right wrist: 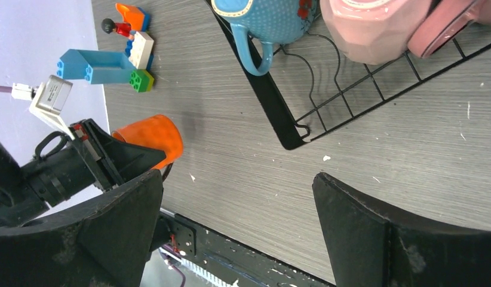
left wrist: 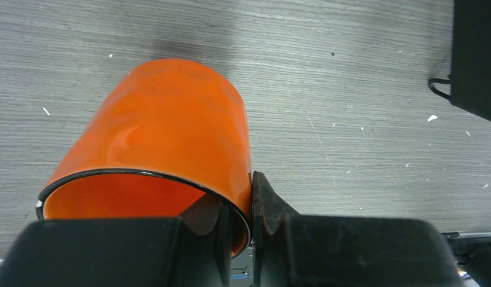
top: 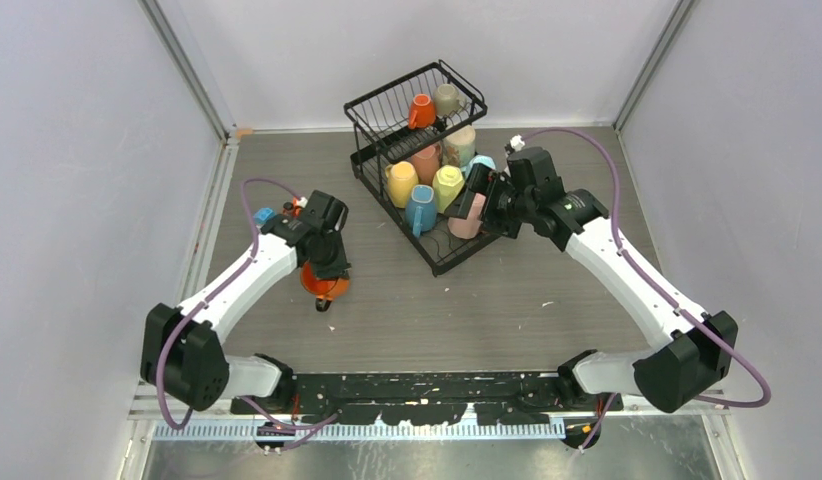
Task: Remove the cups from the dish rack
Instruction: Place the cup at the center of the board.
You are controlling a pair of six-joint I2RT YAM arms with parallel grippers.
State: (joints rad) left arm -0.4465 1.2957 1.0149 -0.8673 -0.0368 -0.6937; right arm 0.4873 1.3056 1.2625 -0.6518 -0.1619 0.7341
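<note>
Left wrist: orange mug near rim hidden behind jaws. Right wrist: blue dotted mug, pink mug cropped at frame's top edge.

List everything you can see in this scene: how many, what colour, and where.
dish rack: one, black wire, two tiers, far centre of the table
upper cups: two, orange and grey-beige, in the top basket
lower cups: at least seven, salmon, pale beige, two yellow, dotted blue, light blue, pink, in the bottom tray
held orange cup: one, tilted, out of the rack, left of it
toy bricks: small cluster, blue, white, green, orange, table's left side
table: one, grey wood grain
left gripper: black, shut on the held orange cup's rim
right gripper: black, open, beside the pink cup
</note>
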